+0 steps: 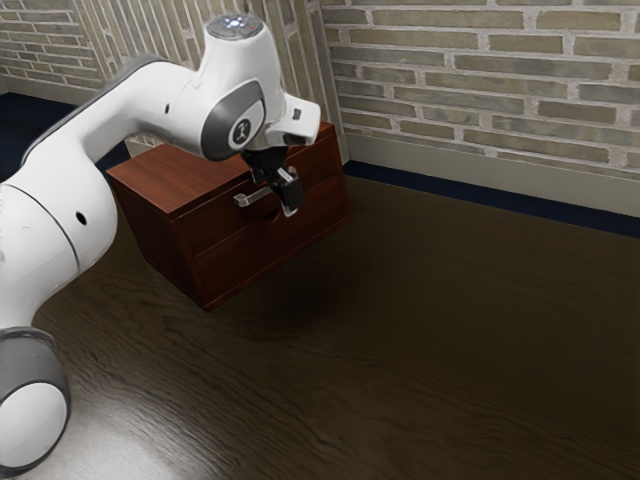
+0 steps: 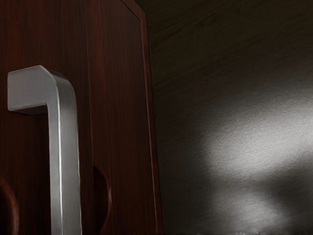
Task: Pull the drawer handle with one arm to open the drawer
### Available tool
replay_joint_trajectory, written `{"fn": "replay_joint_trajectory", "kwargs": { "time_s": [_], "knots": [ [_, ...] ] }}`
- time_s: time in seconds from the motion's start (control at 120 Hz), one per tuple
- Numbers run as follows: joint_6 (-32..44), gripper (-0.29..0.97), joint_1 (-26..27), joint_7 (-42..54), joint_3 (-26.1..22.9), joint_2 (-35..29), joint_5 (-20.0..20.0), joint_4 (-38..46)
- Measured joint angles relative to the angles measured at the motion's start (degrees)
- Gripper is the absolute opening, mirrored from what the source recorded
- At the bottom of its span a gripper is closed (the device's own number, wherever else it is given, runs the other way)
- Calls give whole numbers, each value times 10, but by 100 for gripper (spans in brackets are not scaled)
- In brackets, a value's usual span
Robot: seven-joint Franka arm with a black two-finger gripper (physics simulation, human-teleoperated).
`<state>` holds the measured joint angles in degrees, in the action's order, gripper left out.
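A dark red wooden cabinet (image 1: 160,175) stands on the floor with two drawer fronts facing the exterior view's right. The upper drawer front (image 1: 215,215) carries a silver bar handle (image 1: 252,198) and looks flush with the cabinet. My black gripper (image 1: 277,188) hangs right at the handle's far end, fingers (image 1: 290,192) apart and open. I cannot tell whether they touch the bar. In the wrist view the silver handle (image 2: 61,147) runs close by against the red drawer front (image 2: 115,98).
Dark wooden floor (image 1: 420,320) spreads wide in front of the cabinet. Brick walls (image 1: 480,70) with a dark baseboard close off the back. My white arm (image 1: 120,130) reaches over the cabinet's top from the exterior view's left.
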<state>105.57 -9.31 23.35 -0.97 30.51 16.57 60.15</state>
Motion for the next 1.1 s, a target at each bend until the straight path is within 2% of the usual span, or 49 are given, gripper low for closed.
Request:
{"fn": "replay_joint_trajectory", "kwargs": {
  "time_s": [0.283, 0.6, 0.9, 1.1],
  "knots": [
    [-12, 63, -3, -3, 0, 1, 16, 0],
    [-20, 46, -3, -8, 0, 1, 19, 1],
    [-27, 42, -6, -20, -4, 0, -3, 1],
    [-31, 41, -6, -25, -5, -3, -36, 1]
  ]
}}
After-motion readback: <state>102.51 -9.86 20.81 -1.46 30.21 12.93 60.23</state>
